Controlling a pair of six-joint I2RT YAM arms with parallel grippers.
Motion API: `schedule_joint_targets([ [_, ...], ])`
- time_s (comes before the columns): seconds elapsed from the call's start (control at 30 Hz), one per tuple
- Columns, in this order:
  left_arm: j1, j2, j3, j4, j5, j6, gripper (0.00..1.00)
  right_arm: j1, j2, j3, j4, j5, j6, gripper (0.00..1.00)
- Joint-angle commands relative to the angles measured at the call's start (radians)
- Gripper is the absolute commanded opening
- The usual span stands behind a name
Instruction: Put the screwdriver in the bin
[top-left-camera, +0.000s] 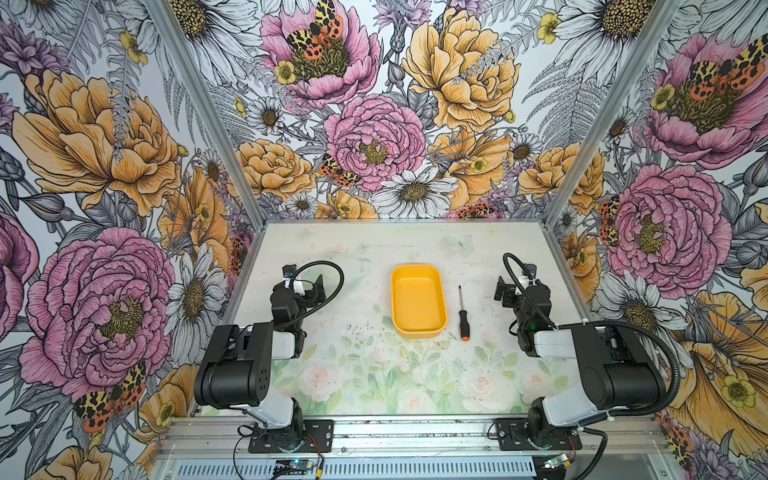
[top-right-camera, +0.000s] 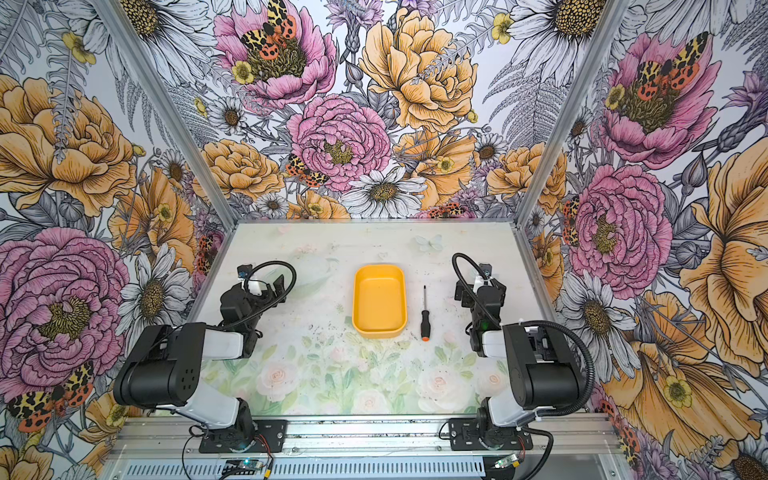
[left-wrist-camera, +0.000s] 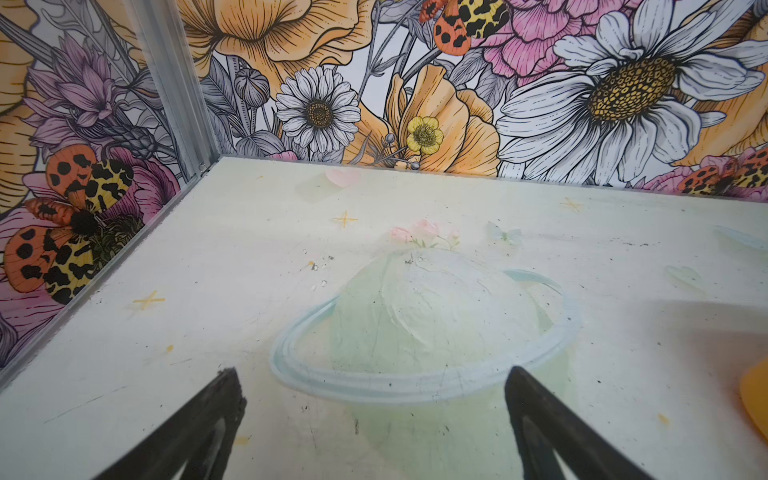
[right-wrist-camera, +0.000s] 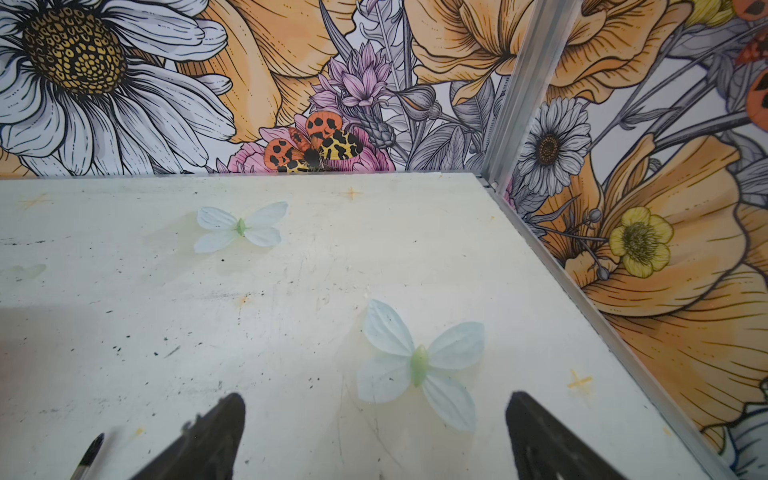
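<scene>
The screwdriver (top-left-camera: 463, 316) (top-right-camera: 424, 316), with a black handle, an orange end cap and a thin shaft, lies flat on the table just right of the bin (top-left-camera: 417, 303) (top-right-camera: 379, 299). Its shaft points toward the back wall. The bin is a shallow yellow-orange tray and is empty. My left gripper (top-left-camera: 305, 286) (left-wrist-camera: 372, 374) hovers open left of the bin, with nothing between its jaws. My right gripper (top-left-camera: 517, 286) (right-wrist-camera: 375, 398) stands open to the right of the screwdriver, also empty. The shaft tip of the screwdriver (right-wrist-camera: 89, 455) shows in the right wrist view. A corner of the bin (left-wrist-camera: 756, 407) shows in the left wrist view.
Floral walls with aluminium corner posts (top-left-camera: 199, 108) close the table on the left, back and right. Pale printed flowers and butterflies (right-wrist-camera: 417, 365) mark the tabletop, which is scuffed. Both arm bases (top-left-camera: 291, 434) sit on the front rail.
</scene>
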Motion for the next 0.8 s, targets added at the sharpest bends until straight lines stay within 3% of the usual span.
schedule_joint_targets([
  [0.0, -0.007, -0.095, 0.052, -0.128, -0.014, 0.016, 0.99, 0.003, -0.027, 0.039, -0.045, 0.04, 0.021, 0.98],
  [0.17, -0.024, -0.246, 0.151, -0.429, 0.022, 0.009, 0.99, 0.013, -0.161, 0.117, -0.288, 0.038, 0.01, 0.98],
  [0.27, -0.042, -0.299, 0.183, -0.52, 0.05, -0.041, 0.99, 0.023, -0.258, 0.177, -0.476, 0.011, 0.078, 0.98],
  [0.43, -0.114, -0.358, 0.176, -0.581, 0.069, -0.145, 0.99, 0.041, -0.302, 0.328, -0.871, -0.178, 0.232, 0.99],
  [0.6, -0.194, -0.369, 0.191, -0.669, 0.052, -0.262, 0.99, 0.121, -0.3, 0.352, -1.032, -0.229, 0.318, 0.98],
  [0.77, -0.267, -0.346, 0.229, -0.764, 0.066, -0.301, 0.99, 0.18, -0.282, 0.356, -1.138, -0.262, 0.394, 0.92],
])
